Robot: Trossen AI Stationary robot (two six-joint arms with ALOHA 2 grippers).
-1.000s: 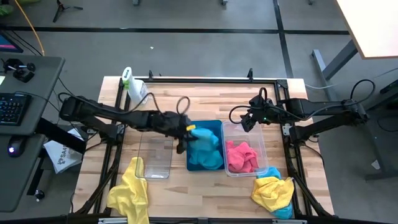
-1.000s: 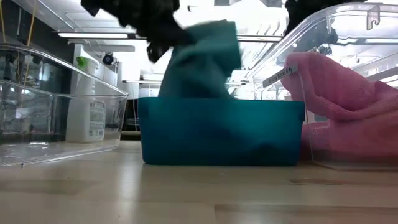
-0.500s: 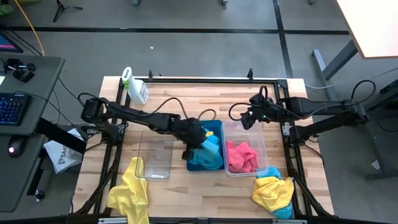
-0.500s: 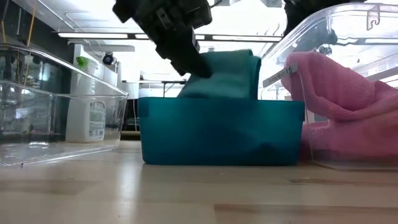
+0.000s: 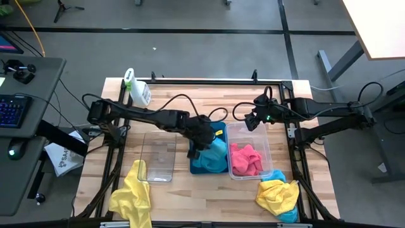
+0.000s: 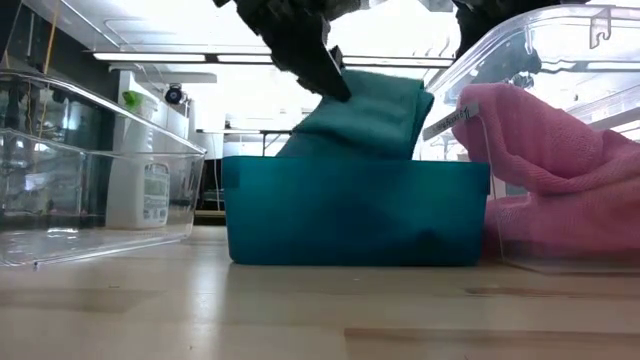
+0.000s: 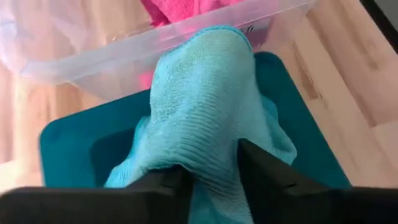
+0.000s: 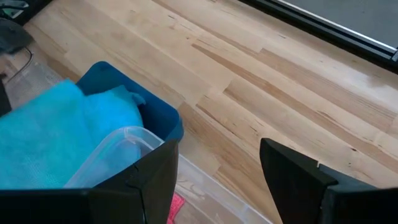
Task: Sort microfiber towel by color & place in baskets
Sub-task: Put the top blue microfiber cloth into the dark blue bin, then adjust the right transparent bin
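Observation:
My left gripper (image 5: 197, 147) is over the solid teal basket (image 5: 219, 128) in the middle of the table, opening on a cyan towel (image 7: 208, 106). In the low view that towel (image 6: 372, 112) rises above the teal basket's rim (image 6: 355, 165) below the gripper (image 6: 320, 75). A pink towel (image 5: 245, 158) lies in the right clear basket (image 5: 266, 149). The left clear basket (image 5: 158, 158) holds no cloth. My right gripper (image 5: 253, 120) hangs open above the far end of the pink towel's basket, touching nothing. My left gripper is parting its two fingers around a bunched fold of the cyan towel (image 7: 211, 158), coming from above on a slant. The cloth beyond the fingers drapes slack, and its lower part lies inside the teal basket.
A yellow towel (image 5: 131, 196) hangs over the near left edge of the table. A heap of yellow and cyan towels (image 5: 278, 195) lies at the near right corner. A white spray bottle with a green top (image 5: 136, 88) stands at the far left.
My left gripper has carried the cyan towel toward the table's right, over the teal basket, and has come down. The towel, hanging tall from the fingers a second ago, now slumps lower with more of it inside the basket. The gripper has begun to open on it.

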